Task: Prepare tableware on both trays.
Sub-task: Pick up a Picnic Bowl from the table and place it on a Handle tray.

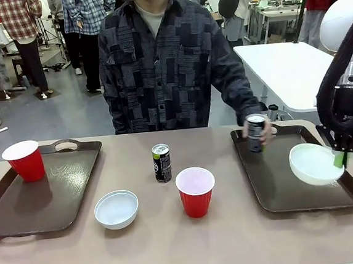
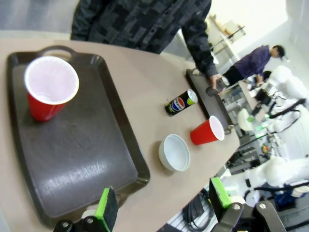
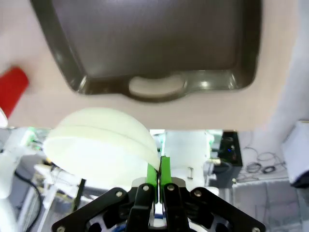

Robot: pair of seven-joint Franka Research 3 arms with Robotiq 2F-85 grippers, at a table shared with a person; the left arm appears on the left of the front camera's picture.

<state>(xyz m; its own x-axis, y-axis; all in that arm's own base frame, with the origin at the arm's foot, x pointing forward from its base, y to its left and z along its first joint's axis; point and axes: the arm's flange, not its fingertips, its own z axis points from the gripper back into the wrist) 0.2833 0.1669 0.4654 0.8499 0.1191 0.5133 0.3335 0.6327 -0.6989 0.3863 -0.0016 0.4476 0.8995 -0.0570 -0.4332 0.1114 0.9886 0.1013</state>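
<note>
White bowl (image 1: 315, 163) is up in the right gripper (image 1: 341, 156), pinched by its rim and tilted over the near end of the right tray (image 1: 275, 194). Whether it touches the tray floor is hard to tell. The right wrist view shows green pads (image 3: 151, 174) clamped tight on that rim, above the tray's handle cut-out.

The front view adds the person's hand (image 1: 262, 135) round a can (image 1: 255, 122) at the tray's far end, label mostly covered.

Left gripper (image 2: 163, 200) is spread wide, holding nothing, off the near side of the left tray (image 2: 72, 159) with a red cup (image 2: 48, 92) on it.

Between the trays on the tan table (image 1: 193, 248) are a second can (image 1: 161, 163), second cup (image 1: 195, 192) and second bowl (image 1: 116, 209). People stand about behind.
</note>
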